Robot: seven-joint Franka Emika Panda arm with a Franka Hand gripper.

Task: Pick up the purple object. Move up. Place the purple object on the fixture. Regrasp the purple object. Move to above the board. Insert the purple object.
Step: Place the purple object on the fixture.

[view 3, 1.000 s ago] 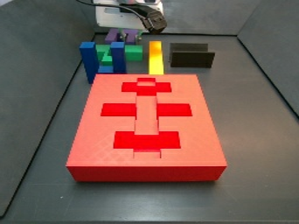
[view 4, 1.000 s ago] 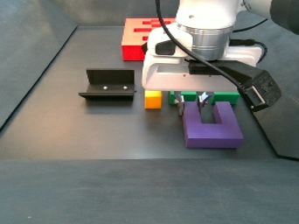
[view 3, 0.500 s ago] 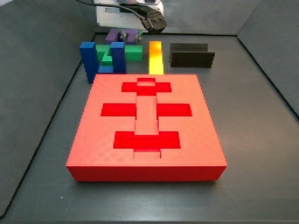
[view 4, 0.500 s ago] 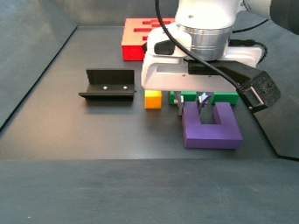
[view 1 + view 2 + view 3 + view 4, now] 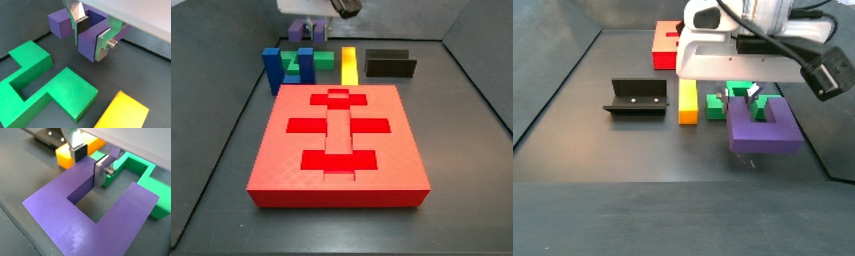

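My gripper (image 5: 754, 98) is shut on one prong of the purple object (image 5: 767, 126) and holds it clear of the floor, beside the green block. In both wrist views the silver fingers (image 5: 103, 44) (image 5: 101, 171) clamp a purple prong (image 5: 85, 46) between them, and the U shape (image 5: 60, 203) hangs below the gripper (image 5: 90, 34) (image 5: 90, 162). In a side view the purple object (image 5: 301, 32) is high at the back. The black fixture (image 5: 636, 98) (image 5: 390, 64) stands empty. The red board (image 5: 338, 140) (image 5: 665, 40) lies on the floor.
A green block (image 5: 47, 85) (image 5: 718, 103) and a yellow bar (image 5: 687, 102) (image 5: 349, 63) lie beside the gripper. A blue upright block (image 5: 274, 70) stands at the board's back corner. Dark walls enclose the floor.
The gripper has risen with the purple object, which was on the floor by the green block and now hangs clear of the floor.
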